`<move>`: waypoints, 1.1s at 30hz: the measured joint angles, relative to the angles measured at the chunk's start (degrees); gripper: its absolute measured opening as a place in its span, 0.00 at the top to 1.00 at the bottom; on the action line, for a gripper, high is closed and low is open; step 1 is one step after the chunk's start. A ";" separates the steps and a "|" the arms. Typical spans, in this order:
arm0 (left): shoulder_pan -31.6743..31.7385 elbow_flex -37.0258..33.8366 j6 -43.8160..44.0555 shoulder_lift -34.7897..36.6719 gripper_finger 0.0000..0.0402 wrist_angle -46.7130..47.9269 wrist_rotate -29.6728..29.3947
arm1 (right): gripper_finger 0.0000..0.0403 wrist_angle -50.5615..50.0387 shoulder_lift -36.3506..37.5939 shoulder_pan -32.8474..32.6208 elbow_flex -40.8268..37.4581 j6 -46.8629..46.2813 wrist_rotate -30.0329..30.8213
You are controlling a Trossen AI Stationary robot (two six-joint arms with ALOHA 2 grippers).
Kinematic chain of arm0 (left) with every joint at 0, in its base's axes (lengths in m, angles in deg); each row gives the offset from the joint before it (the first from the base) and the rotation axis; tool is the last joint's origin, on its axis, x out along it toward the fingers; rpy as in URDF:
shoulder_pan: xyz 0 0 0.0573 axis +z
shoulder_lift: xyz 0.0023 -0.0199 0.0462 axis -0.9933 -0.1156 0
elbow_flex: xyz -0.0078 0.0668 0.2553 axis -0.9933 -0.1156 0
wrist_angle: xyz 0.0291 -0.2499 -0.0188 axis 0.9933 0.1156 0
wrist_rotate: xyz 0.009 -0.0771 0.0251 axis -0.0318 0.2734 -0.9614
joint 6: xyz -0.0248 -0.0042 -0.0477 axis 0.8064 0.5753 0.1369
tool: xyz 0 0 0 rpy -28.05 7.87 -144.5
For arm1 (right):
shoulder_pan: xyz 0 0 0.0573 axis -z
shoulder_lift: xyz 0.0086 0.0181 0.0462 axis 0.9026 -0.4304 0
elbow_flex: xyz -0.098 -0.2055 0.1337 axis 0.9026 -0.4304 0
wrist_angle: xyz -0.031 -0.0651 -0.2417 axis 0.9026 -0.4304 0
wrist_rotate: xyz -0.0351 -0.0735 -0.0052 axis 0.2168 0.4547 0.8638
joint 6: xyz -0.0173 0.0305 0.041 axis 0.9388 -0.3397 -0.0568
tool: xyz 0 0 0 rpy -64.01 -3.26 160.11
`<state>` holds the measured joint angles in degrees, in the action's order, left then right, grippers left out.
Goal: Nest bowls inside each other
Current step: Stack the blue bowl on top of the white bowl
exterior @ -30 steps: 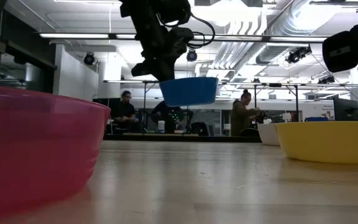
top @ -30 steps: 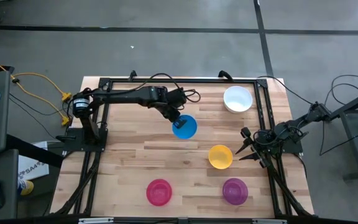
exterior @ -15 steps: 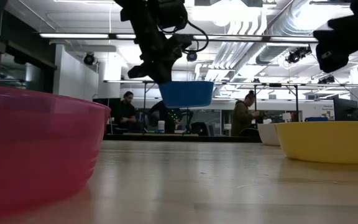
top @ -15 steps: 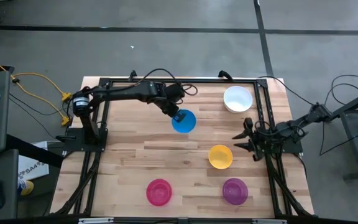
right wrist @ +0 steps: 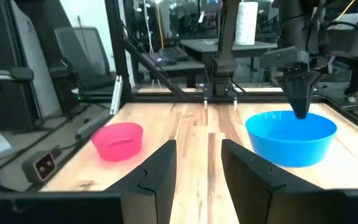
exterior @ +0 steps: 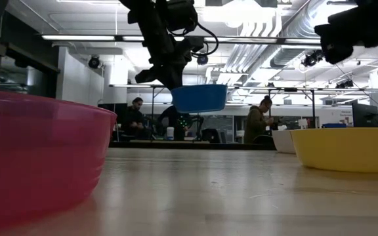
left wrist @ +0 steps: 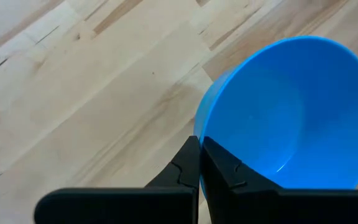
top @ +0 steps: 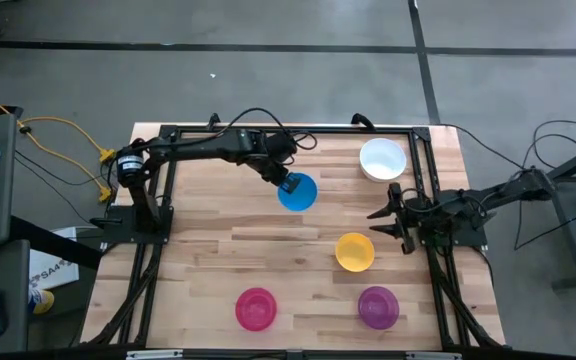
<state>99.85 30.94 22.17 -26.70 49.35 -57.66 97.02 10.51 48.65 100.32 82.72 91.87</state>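
The blue bowl (top: 297, 192) hangs in the air over the middle of the table's far half, with my left gripper (top: 286, 183) shut on its rim; the low view shows it (exterior: 199, 98) well above the wood. My right gripper (top: 383, 222) stands open and level near the right edge, between the white bowl (top: 382, 160) and the yellow bowl (top: 355, 251), with nothing between its fingers. The pink bowl (top: 256, 308) and the purple bowl (top: 378, 306) rest on their bases near the front edge. My left gripper pinches the blue bowl's rim (left wrist: 199, 134) on its far-left side, one finger inside the bowl and one outside. The fingers (left wrist: 219, 171) slant down at it from the table's far left. The bowl hangs clear of the table, roughly upright with its mouth up.
Black frame rails (top: 420, 180) run along the table's left, far and right sides. Bare wood (top: 218, 240) lies between the blue bowl and the front row of bowls. People sit in the room beyond the table (exterior: 258, 121).
My left gripper has carried the blue bowl a little toward the table's far edge, still lifted clear, then held still. My right gripper has risen and swung toward the far edge, staying open.
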 joint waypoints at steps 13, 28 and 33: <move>0.00 0.00 0.65 0.02 1.00 -0.11 0.13 | 0.70 -7.79 -21.03 10.40 14.39 9.16 -9.04; 0.02 -0.01 1.38 0.02 1.00 0.87 3.07 | 0.70 -20.13 -38.30 17.66 30.15 21.62 -16.72; 0.02 -0.02 1.34 0.02 1.00 0.87 3.07 | 0.70 -23.60 -44.82 18.64 35.14 25.20 -19.07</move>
<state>99.87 30.92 23.51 -26.67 50.22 -54.59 73.42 -34.31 67.29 135.46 107.91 72.80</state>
